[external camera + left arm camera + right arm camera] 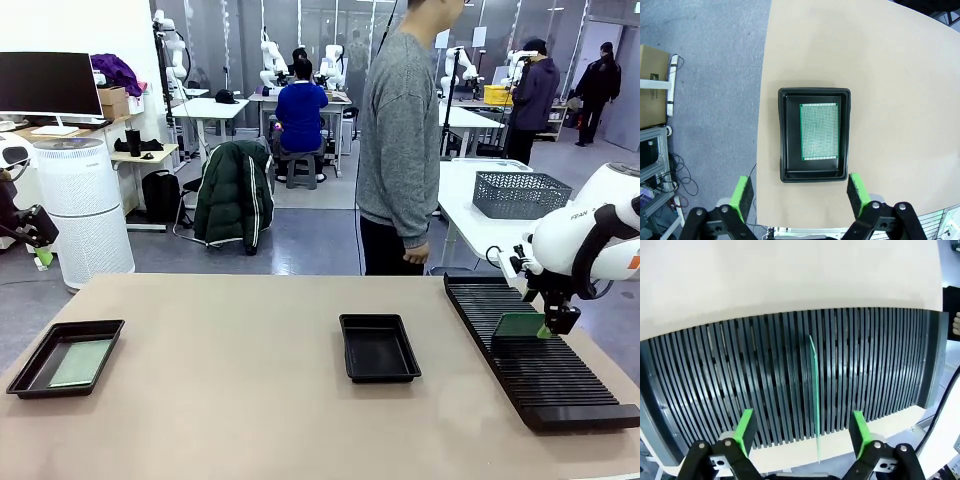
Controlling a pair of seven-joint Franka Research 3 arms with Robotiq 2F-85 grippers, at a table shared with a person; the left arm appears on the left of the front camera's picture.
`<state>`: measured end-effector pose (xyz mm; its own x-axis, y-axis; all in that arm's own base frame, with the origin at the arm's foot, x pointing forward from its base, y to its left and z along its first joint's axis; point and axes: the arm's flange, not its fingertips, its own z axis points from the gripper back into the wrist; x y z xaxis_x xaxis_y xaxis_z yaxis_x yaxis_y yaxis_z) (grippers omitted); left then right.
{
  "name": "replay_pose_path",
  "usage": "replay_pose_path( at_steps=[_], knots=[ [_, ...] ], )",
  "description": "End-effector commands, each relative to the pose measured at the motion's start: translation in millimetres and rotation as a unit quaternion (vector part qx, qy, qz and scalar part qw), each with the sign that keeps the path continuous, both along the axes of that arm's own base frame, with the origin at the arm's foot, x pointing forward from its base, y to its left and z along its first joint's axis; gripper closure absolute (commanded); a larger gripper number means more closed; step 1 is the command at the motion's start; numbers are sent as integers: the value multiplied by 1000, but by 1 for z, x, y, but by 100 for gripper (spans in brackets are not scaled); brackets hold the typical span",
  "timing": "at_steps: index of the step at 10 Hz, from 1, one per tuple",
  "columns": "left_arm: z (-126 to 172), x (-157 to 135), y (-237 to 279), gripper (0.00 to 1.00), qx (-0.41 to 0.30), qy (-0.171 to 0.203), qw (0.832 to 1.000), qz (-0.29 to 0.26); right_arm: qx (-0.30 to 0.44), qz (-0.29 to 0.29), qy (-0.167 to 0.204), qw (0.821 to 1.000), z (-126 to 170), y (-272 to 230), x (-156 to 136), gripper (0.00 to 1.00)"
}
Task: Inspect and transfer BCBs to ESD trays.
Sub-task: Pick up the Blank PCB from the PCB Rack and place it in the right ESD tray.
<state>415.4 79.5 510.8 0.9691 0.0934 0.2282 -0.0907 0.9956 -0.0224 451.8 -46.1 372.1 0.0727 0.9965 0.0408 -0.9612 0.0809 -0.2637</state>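
— BCBs point(520, 325): where do the two of them sit, and why that way?

— The flat BCB point(819, 131) lies face up on the floor of the left ESD tray point(18, 385), at 8 o'clock on the surface point(250, 420). The raised rim probably keeps it from sliding. The upright BCB point(815, 405) stands on edge in a slot of the ribbed rack point(570, 385) at 4 o'clock. That likely leaves both faces free to be pinched.

— And the right gripper point(550, 328)?

— It hangs over that board. From its wrist, the board runs from 12 to 6 o'clock between the fingers point(746, 426), which stand wide, one on each side, touching nothing. That line-up suits a squeeze across the thin plate, but no grasp has been made yet.

— What is the left gripper point(800, 192) doing?

— It looks straight down on the loaded tray, fingers spread wide and empty, well above it. It seems parked there for a look at the placed board, clear of the other arm.

— Where would the upright one go?

— Most likely the middle ESD tray point(378, 350), bare, at 6 o'clock from the person standing across the surface.
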Motion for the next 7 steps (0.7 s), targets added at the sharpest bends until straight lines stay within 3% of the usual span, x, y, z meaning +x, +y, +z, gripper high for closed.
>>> replay_pose_path(
  at_steps=[1, 7],
  knots=[
    [-3, -1, 1, 0, 1, -6, 1000, -1, 15, 14, -9, 1000, -11, -8, -2, 8],
    [-3, -1, 1, 0, 1, -6, 1000, -1, 23, 8, -16, 1000, -12, -10, -5, 41]
  ],
)
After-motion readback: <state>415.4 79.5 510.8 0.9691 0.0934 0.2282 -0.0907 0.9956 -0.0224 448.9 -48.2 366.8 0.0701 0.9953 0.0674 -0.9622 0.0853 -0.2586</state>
